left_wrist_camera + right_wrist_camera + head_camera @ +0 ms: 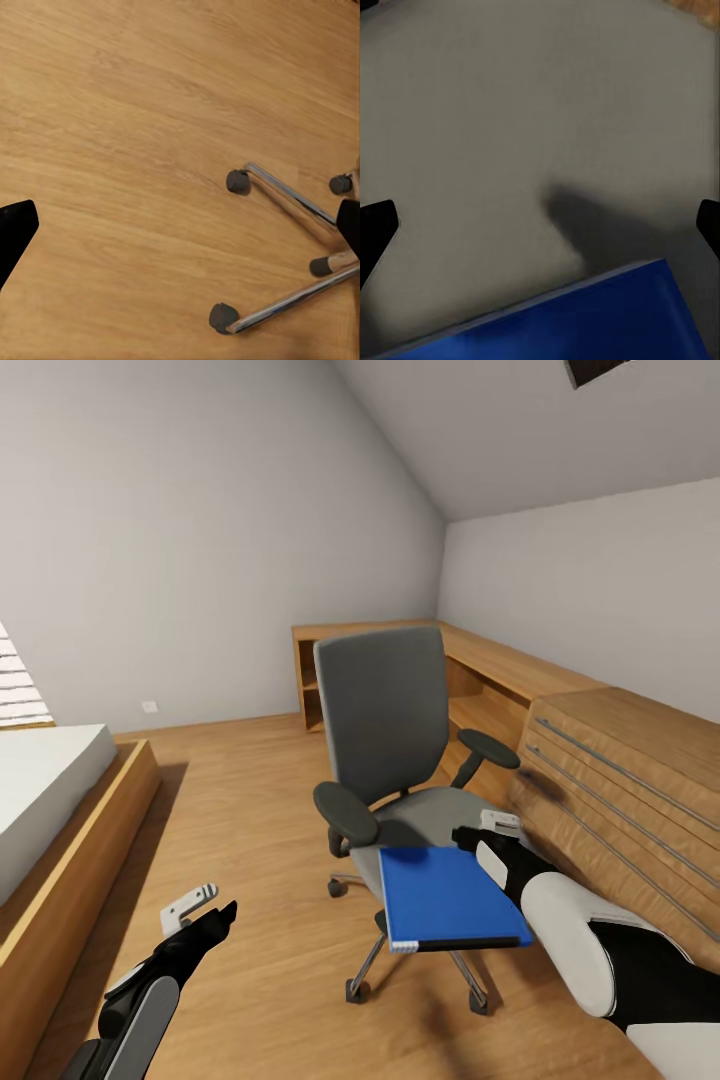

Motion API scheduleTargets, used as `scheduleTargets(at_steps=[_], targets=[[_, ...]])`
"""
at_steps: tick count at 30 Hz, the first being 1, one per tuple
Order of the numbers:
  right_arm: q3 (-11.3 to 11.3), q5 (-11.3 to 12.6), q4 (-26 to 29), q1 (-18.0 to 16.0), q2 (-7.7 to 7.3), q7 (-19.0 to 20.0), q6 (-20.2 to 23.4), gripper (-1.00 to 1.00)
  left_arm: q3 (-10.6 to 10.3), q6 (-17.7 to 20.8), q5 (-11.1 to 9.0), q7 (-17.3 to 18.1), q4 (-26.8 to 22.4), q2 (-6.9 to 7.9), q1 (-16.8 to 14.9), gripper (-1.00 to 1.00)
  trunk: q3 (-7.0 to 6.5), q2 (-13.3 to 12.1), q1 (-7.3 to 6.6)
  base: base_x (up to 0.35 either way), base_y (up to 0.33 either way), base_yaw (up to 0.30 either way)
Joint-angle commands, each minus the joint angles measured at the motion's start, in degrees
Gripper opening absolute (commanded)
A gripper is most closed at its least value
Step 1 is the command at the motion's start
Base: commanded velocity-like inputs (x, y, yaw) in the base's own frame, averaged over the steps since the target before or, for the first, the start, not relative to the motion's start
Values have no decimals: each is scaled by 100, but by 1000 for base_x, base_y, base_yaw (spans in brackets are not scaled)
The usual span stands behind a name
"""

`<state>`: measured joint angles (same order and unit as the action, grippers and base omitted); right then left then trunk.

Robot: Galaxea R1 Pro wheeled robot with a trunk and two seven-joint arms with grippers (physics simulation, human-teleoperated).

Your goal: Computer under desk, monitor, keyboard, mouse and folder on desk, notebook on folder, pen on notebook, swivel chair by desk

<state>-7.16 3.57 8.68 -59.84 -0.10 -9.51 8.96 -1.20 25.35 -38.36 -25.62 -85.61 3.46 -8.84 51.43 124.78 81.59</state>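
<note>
Folder (450, 897) lies flat on the chair (385, 730) seat, jutting past its front edge, with the open, empty right gripper (478, 838) poised over its far corner, so I'd lower squarely and pinch that overhanging edge; left gripper (200, 910) hangs open above the floor.

At the lower right of the head view we are seeing our right arm (600, 950) showing as glossy white rounded shells alternating with black segments, and it is tapering toward the right gripper (490, 830), which is carrying a black body and a small pale grey block at its tip. At the lower left of the same view our left arm (135, 1010) is appearing as a grey and black sleeve-like link, and the left gripper (205, 905) is showing one pale grey finger beside one black pointed finger. In both wrist views we are seeing black fingertips (15, 229) (376, 221) poking in from the left and right edges of the frame.
</note>
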Motion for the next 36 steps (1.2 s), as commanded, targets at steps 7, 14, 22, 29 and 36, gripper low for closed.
scheduleTargets(at_steps=[7,14,22,29,36], targets=[[-4,38,11,-1,1,-16,27,100,-16,5,-58,-58,-8,6,-3,100,-121,-280,-155,0,0,0],[-4,39,11,-1,1,-12,24,100,-18,3,-58,-58,-8,6,-3,100,-246,-561,-309,0,0,0],[-13,46,135,-1,-18,0,24,100,-18,-4,-58,-58,-8,6,-3,100,-390,-881,-485,0,0,0],[-21,54,397,0,-25,7,49,100,-20,5,-58,-58,-1,6,-3,100,-516,-1162,-638,0,0,0],[-28,61,450,1,-25,10,55,100,-21,12,-58,-58,8,6,-3,100,-534,-1202,-660,0,0,0]])
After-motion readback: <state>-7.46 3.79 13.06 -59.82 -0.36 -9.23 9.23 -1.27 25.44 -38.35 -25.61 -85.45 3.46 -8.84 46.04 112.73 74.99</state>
